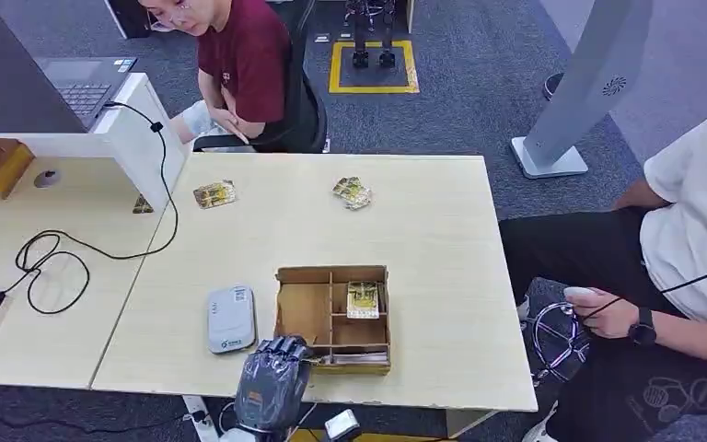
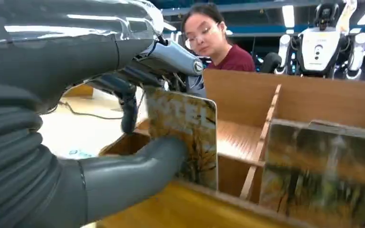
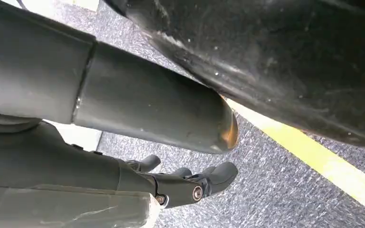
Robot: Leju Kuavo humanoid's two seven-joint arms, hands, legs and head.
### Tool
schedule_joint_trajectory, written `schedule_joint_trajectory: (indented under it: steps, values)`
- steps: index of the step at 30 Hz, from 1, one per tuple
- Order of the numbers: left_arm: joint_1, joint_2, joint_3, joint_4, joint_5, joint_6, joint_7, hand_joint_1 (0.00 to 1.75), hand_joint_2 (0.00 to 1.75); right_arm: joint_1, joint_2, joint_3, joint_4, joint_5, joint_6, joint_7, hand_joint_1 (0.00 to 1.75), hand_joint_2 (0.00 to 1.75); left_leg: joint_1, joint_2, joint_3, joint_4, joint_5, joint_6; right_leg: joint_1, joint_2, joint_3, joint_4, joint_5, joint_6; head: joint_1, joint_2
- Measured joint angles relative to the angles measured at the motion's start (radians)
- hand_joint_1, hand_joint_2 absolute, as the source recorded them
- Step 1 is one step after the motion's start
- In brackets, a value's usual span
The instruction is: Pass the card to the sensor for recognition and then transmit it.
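My left robot hand (image 1: pixel 276 368) sits at the near edge of the big pale tabletop (image 1: pixel 423 221), and the biggest thing right by it is the brown wooden box (image 1: pixel 333 318), which has thin walls that split it into small rooms. My fingers reach into the near left room of that box. Just to the left of my hand lies the flat grey sensor (image 1: pixel 231 319), close beside the box, so it is a short trip over there. In the left wrist view I am holding a card (image 2: pixel 187 137) that stands up on its edge, with my thick thumb (image 2: pixel 138 166) pressed on its picture side and my darker fingers (image 2: pixel 128 107) behind it. I think this card is very light, thin and stiff, and its shiny face looks slippery, so it could slide out of a soft pinch. I guess the best place to hold it is near the bottom half, flat sides squeezed, with the top part left free to show the sensor. More cards (image 2: pixel 323 180) stand in the next room, blurry and close to the camera, and another card (image 1: pixel 363 299) lies flat in a room past my hand. Two little piles of cards (image 1: pixel 214 193) rest far off across the tabletop. My right robot hand (image 3: pixel 190 183) hangs down over the grey floor, fingers open, holding nothing.
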Motion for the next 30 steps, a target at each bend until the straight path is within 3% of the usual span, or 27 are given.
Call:
schedule_joint_trajectory:
  steps: [23, 30]
  values:
    - [-0.004, -0.011, 0.012, 0.01, 0.039, 0.0, -0.044, 1.75, 1.75, 0.0, 0.0, -0.001, 0.0, 0.01, 0.002, 0.005, 0.0, 0.0, 0.0, 0.0, 0.001, 0.0, 0.0, 0.0, 0.0, 0.0, 0.001, 0.0, 0.0, 0.0, 0.0, 0.0]
    - [-0.003, -0.021, 0.016, 0.004, 0.219, 0.0, -0.184, 1.75, 1.75, 0.001, 0.0, -0.01, 0.0, -0.006, -0.001, -0.006, 0.0, 0.0, 0.0, -0.001, 0.001, 0.0, 0.0, 0.001, 0.0, -0.001, 0.001, 0.0, 0.0, 0.0, 0.0, 0.0]
